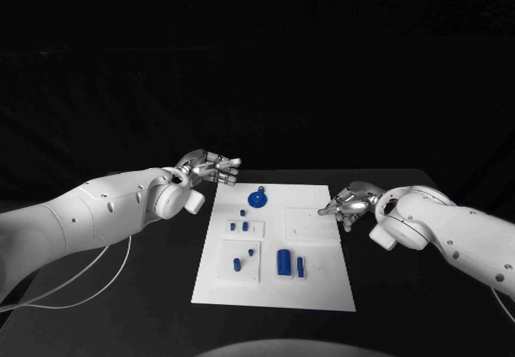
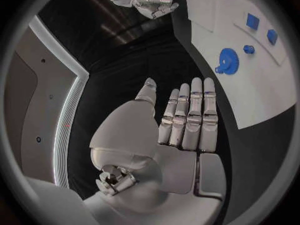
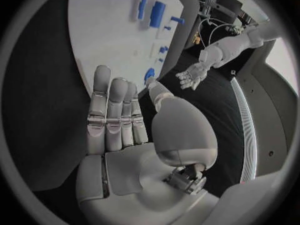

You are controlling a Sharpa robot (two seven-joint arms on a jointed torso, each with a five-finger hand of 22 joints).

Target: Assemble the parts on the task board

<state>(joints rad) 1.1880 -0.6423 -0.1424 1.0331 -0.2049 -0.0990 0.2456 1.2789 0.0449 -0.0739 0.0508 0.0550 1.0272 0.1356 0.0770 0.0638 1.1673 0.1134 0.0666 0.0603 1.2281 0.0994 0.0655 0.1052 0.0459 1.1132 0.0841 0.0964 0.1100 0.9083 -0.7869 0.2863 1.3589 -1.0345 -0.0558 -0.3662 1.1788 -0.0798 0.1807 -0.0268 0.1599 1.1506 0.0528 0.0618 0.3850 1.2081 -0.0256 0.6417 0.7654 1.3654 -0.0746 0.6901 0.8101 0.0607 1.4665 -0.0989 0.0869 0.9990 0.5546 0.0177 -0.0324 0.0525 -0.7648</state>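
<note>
nearest me, on the task board, two blue parts lie flat at about 6 o'clock. both hands are empty, fingers spread. my left hand hovers off the board's 11 o'clock corner, my right hand at its 3 o'clock edge. i judge the right hand nearer those parts.

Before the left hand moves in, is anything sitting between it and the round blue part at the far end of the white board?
Nothing visible does. The left hand hovers open beside the white task board, with bare black table and bare board between it and the round blue part.
</note>
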